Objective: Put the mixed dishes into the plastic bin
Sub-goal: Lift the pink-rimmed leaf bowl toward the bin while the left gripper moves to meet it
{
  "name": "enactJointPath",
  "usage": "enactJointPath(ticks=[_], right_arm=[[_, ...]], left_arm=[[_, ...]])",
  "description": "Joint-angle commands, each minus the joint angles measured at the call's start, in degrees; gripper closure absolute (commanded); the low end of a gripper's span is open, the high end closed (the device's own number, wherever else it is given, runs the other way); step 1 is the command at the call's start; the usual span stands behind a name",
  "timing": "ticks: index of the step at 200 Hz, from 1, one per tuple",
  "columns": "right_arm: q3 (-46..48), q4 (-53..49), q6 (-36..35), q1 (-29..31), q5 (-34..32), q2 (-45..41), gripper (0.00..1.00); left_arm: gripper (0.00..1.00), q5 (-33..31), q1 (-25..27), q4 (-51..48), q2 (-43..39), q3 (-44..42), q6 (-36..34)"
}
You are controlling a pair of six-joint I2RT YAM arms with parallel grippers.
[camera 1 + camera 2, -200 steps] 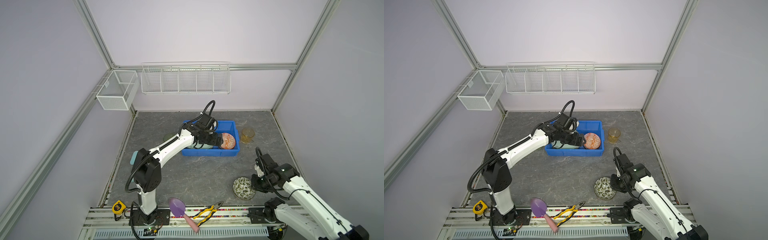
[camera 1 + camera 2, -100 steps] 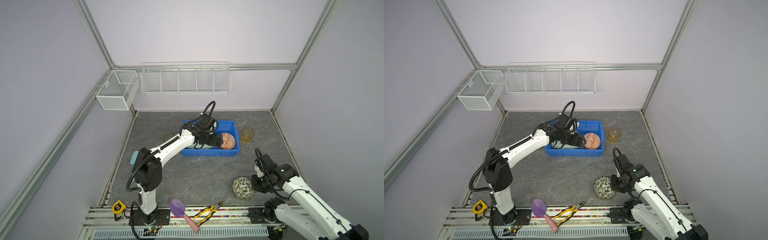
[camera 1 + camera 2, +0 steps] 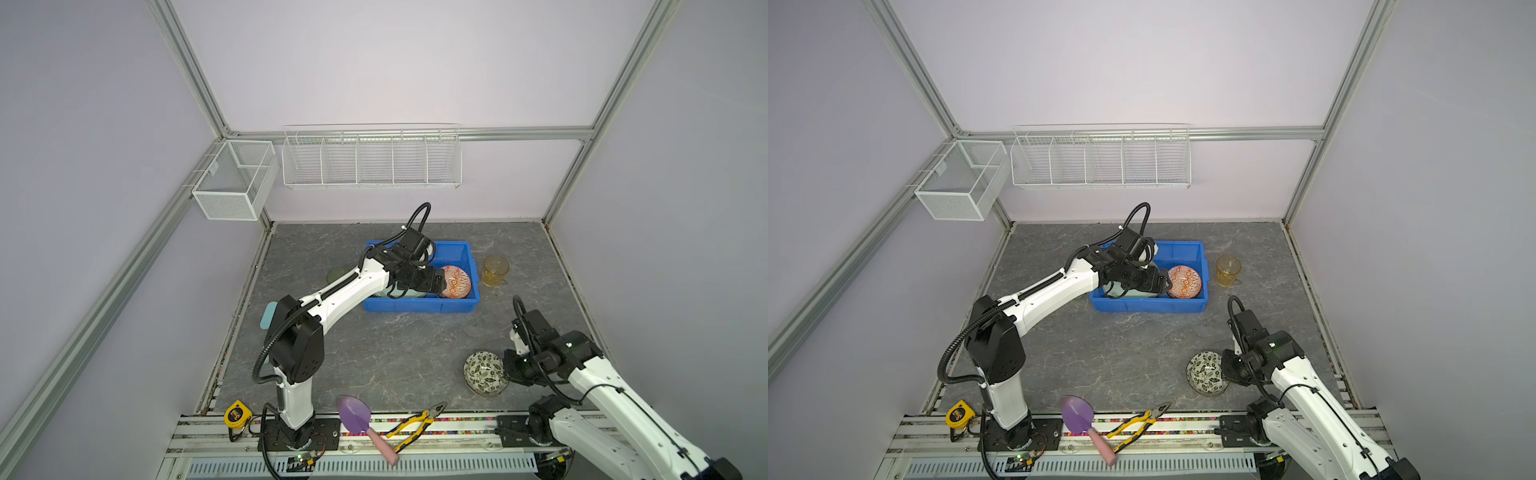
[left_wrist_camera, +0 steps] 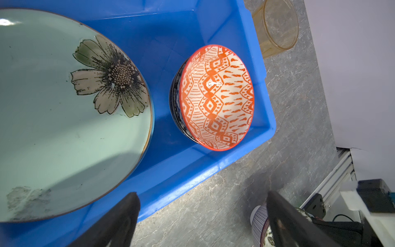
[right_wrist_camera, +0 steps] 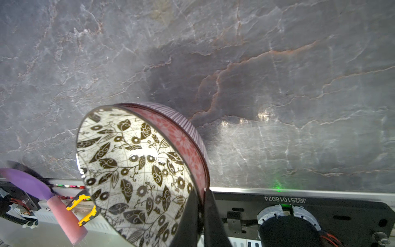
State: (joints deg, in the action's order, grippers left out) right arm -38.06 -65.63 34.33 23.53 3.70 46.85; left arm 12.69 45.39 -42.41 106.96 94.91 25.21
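The blue plastic bin (image 3: 419,307) (image 3: 1148,306) holds a pale green flower plate (image 4: 64,96) and an orange-patterned bowl (image 4: 215,98) nested in a dark blue bowl (image 4: 174,100). My left gripper (image 4: 201,203) hangs open and empty over the bin's front right part. An amber tumbler (image 3: 494,271) stands just right of the bin. A green tumbler (image 3: 336,274) peeks out behind the left arm. At the front right, the leaf bowl (image 5: 132,166) (image 3: 484,372) sits inside a pink-striped bowl (image 5: 192,136). My right gripper (image 5: 201,194) is shut on their rims.
A purple trowel (image 3: 357,415), yellow-handled pliers (image 3: 415,424) and a yellow tape measure (image 3: 237,414) lie along the front rail. A teal object (image 3: 268,314) shows behind the left arm. White wire baskets (image 3: 371,158) hang on the back wall.
The right gripper's jaws have closed onto the rim of the stacked bowls. The left arm has barely moved and stays open.
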Motion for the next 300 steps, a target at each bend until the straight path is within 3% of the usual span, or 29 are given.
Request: enactJointPath(ticks=[1, 45, 92, 170, 300], right_arm=[[-2.44, -0.68, 1.04, 0.32, -1.32, -1.15, 0.93], [-4.8, -0.88, 1.03, 0.3, -1.1, -1.67, 0.94], [-8.36, -2.14, 0.53, 0.34, -1.36, -1.67, 0.94], [-14.32, -1.42, -1.83, 0.32, -2.31, 2.08, 0.94], [-17.04, -0.34, -2.86, 0.3, -2.13, 4.12, 0.94]], left_arm=[[0.07, 1.83, 0.26, -1.62, -0.51, 0.45, 1.91], [0.07, 6.13, 1.52, 2.51, -5.25, -6.36, 7.4], [0.07, 6.13, 6.59, 2.33, -7.96, -8.1, 8.75], [0.06, 6.66, 14.75, 2.63, -3.23, -7.34, 10.03], [0.01, 6.22, 15.96, 1.29, 2.77, -3.86, 10.64]])
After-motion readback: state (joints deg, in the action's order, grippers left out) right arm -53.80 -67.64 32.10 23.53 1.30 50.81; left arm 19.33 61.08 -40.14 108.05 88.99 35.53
